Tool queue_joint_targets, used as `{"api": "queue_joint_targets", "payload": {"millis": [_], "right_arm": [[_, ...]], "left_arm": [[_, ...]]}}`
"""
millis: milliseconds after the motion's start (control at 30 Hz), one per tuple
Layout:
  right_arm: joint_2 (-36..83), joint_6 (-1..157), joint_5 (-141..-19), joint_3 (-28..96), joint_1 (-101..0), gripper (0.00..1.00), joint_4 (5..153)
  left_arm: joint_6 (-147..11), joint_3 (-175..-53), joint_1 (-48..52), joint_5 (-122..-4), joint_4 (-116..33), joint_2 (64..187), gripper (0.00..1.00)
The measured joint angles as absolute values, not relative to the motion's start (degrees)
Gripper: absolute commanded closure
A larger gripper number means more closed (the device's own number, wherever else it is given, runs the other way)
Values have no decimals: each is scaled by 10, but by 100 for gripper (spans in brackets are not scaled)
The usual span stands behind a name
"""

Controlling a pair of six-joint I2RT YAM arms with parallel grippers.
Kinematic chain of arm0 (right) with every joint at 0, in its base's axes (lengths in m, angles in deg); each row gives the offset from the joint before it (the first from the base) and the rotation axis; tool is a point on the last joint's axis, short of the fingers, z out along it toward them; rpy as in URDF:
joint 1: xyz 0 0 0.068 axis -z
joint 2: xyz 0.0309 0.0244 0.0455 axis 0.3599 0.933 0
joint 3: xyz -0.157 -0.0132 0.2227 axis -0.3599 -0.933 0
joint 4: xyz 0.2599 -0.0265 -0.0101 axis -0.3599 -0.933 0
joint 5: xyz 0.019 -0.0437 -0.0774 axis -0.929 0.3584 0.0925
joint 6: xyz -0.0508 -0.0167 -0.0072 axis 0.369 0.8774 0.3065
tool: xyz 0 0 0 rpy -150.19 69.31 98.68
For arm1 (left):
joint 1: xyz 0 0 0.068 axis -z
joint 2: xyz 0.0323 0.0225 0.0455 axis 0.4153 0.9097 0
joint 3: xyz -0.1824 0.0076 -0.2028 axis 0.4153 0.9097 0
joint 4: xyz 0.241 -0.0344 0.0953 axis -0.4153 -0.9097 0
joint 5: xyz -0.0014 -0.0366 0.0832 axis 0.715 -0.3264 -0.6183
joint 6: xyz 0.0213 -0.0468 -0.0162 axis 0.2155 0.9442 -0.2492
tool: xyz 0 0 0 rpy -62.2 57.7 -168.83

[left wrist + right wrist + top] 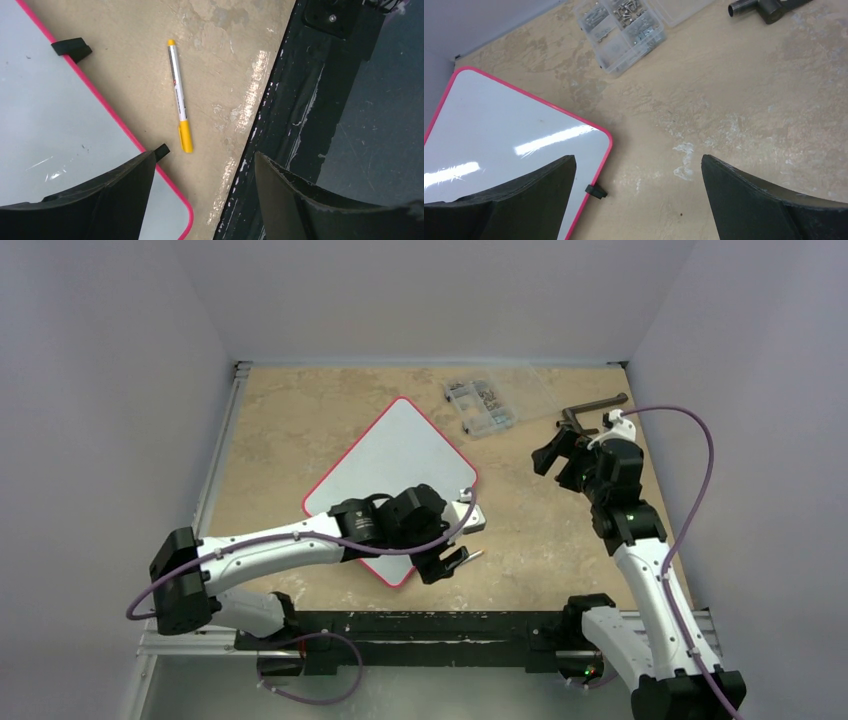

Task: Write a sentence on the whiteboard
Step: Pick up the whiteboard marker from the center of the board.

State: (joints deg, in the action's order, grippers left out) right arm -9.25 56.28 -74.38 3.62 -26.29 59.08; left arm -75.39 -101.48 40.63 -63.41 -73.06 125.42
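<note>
Fingers spread and holding nothing, the left gripper (205,200) hangs over the table (225,60); just ahead of it lies a yellow-capped marker (179,95), and beneath one finger passes the red-rimmed corner of the whiteboard (50,115) (black tabs (72,47) on that edge). The right gripper (639,200) gapes wide and empty, another whiteboard corner by one finger, a clear parts box (621,30) farther ahead, well apart
</note>
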Motion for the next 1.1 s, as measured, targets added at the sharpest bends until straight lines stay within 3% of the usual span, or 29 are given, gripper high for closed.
{"api": "queue_joint_targets", "payload": {"millis": [833,1033,1100], "right_arm": [[-101,580,-717,48,-263,1,558],[-102,580,-725,48,-263,1,558],[-104,580,-728,48,-263,1,556]], "left_arm": [[-783,-1060,449,-751,-674,1492,50],[-783,-1060,449,-753,-669,1520,62],[-783,-1061,449,-750,-669,1528,71]]}}
